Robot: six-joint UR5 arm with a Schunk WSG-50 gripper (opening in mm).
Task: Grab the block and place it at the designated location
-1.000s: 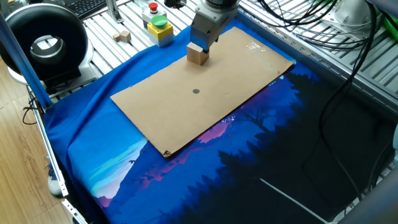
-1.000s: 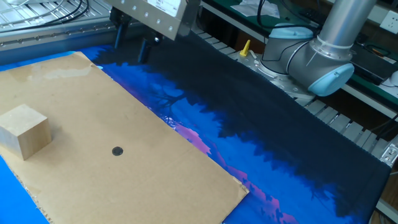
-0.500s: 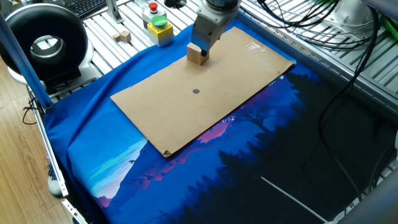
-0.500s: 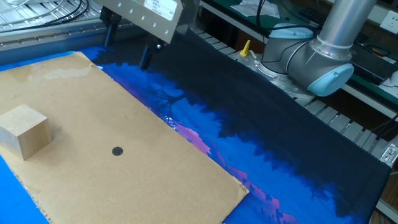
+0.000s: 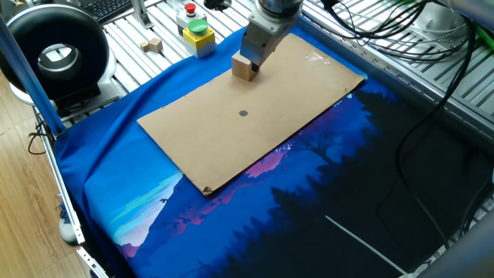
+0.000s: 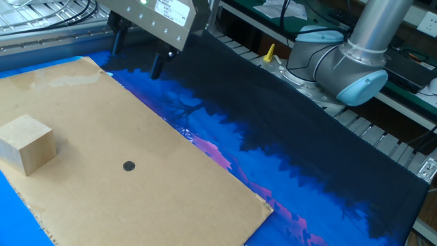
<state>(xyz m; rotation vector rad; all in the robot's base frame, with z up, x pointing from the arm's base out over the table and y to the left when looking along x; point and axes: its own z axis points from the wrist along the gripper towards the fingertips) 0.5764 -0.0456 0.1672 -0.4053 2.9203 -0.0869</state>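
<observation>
The block (image 5: 245, 68) is a light-tan wooden cube that rests on a brown cardboard sheet (image 5: 278, 93) near its far end. It also shows at the left in the other fixed view (image 6: 26, 144). The designated location is a small dark grey dot (image 5: 243, 113) on the cardboard, a short way in front of the block, also seen in the other fixed view (image 6: 128, 165). My gripper (image 6: 137, 53) hangs above the cardboard, in front of and above the block (image 5: 252, 59). It is open and empty, with its two dark fingers (image 6: 158, 65) spread apart and not touching the block.
A yellow box with red and green buttons (image 5: 197, 31) and a smaller pale cube (image 5: 153, 45) sit on the slatted table behind the sheet. A black round device (image 5: 54, 54) stands at the far left. A blue cloth (image 5: 154, 201) lies under the cardboard. The arm's base (image 6: 351, 65) is at the right.
The gripper has shifted a little along the far end of the cardboard above the block, and its fingers stand wider apart than before. The block and dot have not moved.
</observation>
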